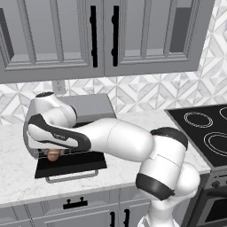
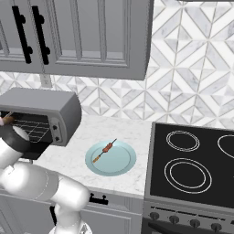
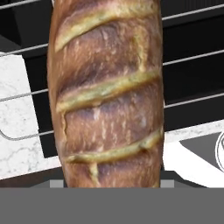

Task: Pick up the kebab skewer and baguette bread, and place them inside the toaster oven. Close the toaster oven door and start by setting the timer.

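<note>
Baguette bread (image 3: 107,94) is sitting closest to the hand camera, running from 12 to 6 o'clock across the hand view, slashed golden-brown crust facing the lens. Behind it, the wire rack (image 3: 188,57) of the toaster oven (image 2: 43,107) is crossing the dark interior, with marble counter (image 3: 17,131) showing at 9 o'clock. The gripper's fingertips are showing on either side of the loaf, so the loaf appears to be sitting held between the jaws, though the contact itself is not showing. In the left base view, the arm (image 1: 111,142) is reaching toward 9 o'clock, its hand sitting at the oven mouth above the toaster oven door (image 1: 71,166), which is lying dropped open and flat, silver handle at 6 o'clock. In the right base view, the kebab skewer (image 2: 105,150) is resting on a pale blue plate (image 2: 123,162) on the counter, at 3 o'clock of the oven, with the black stovetop (image 2: 192,169) further toward 3 o'clock.
</note>
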